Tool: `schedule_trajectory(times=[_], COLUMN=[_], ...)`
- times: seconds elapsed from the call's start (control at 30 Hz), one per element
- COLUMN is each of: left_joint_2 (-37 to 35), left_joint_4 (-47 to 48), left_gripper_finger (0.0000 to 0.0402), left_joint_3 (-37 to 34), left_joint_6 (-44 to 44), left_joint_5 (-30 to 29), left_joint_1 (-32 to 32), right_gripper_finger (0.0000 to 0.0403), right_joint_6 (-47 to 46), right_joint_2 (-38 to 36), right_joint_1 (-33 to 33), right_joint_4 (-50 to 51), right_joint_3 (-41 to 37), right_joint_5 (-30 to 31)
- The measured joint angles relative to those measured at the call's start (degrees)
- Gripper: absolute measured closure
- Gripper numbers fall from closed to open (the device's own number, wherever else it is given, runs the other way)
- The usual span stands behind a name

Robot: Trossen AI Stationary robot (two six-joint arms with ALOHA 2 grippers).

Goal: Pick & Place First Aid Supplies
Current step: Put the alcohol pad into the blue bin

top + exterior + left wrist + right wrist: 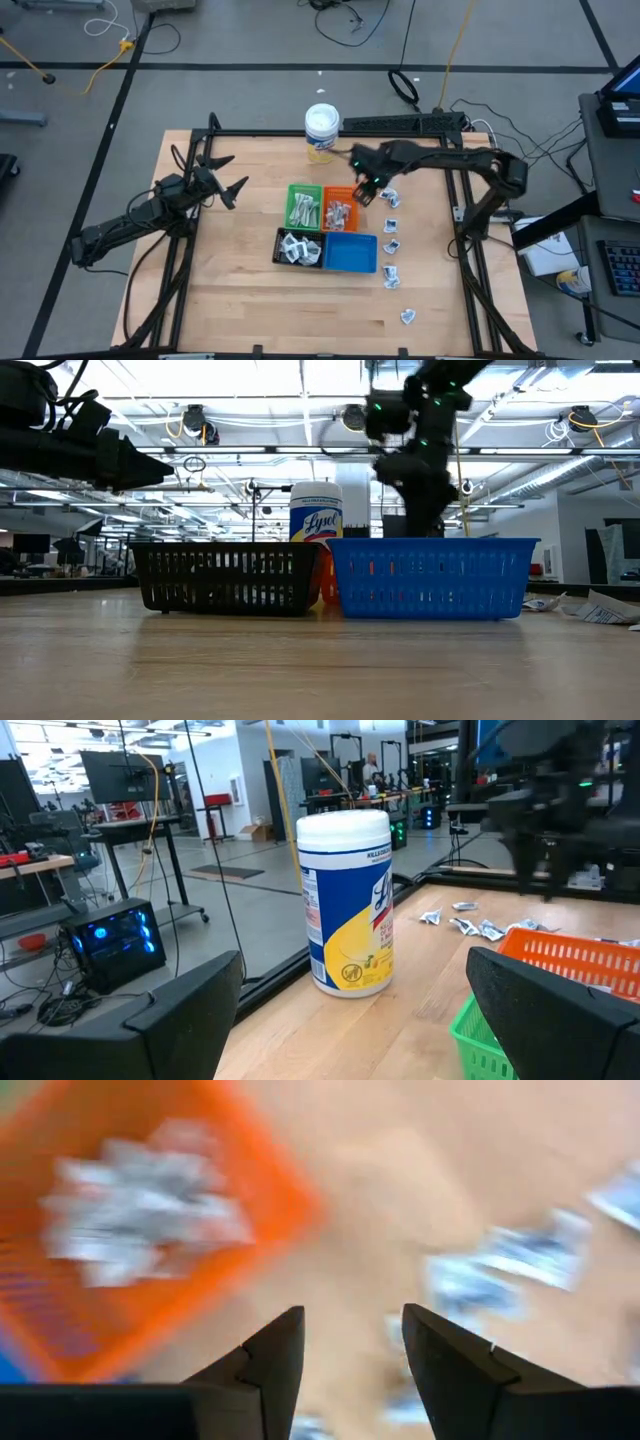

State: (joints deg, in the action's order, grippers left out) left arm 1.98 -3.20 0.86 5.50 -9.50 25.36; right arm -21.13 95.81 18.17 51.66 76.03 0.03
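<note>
Nearest the low camera, bare wood of the desk is seen, with the black tray and the blue tray standing side by side farther back.

From above, going left to right: the left gripper is held over the left part of the desk, well apart from the trays, with its fingers spread wide and nothing between them. The white-lidded tub stands near the far edge. The green tray and the orange tray sit side by side, with the black tray and blue tray just in front of them. Pale wrapped strips lie in the green tray, a heap of small packets is seen in the orange tray, and more packets lie in the black one. No contents can be made out in the blue tray.

The right gripper hangs just beside the orange tray's right edge. In its wrist view its fingers stand apart with nothing clamped between them, above bare wood.

To the right of the trays, loose packets are scattered on the desk in a rough line running toward the near edge.
</note>
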Motion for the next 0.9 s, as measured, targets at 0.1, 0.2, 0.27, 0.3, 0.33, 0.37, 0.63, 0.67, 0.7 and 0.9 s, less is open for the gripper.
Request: schedule_trajectory(times=[0.1,0.2,0.27,0.3,0.33,0.37,0.63,0.67,0.7,0.9], left_joint_2=[0.0,0.0,0.0,0.0,0.0,0.0,0.0,0.0,0.0,0.0], left_joint_4=[0.0,0.0,0.0,0.0,0.0,0.0,0.0,0.0,0.0,0.0], left_gripper_finger=[0.0009,0.0009,0.0009,0.0009,0.0009,0.0009,0.0009,0.0009,0.0009,0.0009], left_joint_3=[0.0,0.0,0.0,0.0,0.0,0.0,0.0,0.0,0.0,0.0], left_joint_6=[0.0,0.0,0.0,0.0,0.0,0.0,0.0,0.0,0.0,0.0], left_joint_5=[0.0,0.0,0.0,0.0,0.0,0.0,0.0,0.0,0.0,0.0], left_joint_1=[0.0,0.0,0.0,0.0,0.0,0.0,0.0,0.0,0.0,0.0], right_gripper_finger=[0.0242,0.0243,0.0243,0.0243,0.0243,0.0244,0.0247,0.0248,0.0249,0.0256], right_joint_6=[1.3,1.6,2.9,3.4,4.0,4.6,11.1,11.7,12.3,15.4], right_joint_2=[-3.3,-5.9,-6.8,-7.0,-7.2,-7.4,-7.4,-7.4,-7.4,-5.8], right_joint_1=[4.3,9.0,12.2,13.7,15.2,16.6,26.6,27.5,28.1,29.1], right_joint_4=[0.0,0.0,0.1,0.1,0.1,0.1,-3.5,-4.3,-4.9,-8.5], right_joint_3=[-4.1,-7.7,-9.9,-10.9,-11.8,-12.7,-17.6,-17.8,-17.8,-17.8], right_joint_5=[4.5,7.8,9.5,10.5,10.8,10.7,10.9,10.8,10.6,10.2])
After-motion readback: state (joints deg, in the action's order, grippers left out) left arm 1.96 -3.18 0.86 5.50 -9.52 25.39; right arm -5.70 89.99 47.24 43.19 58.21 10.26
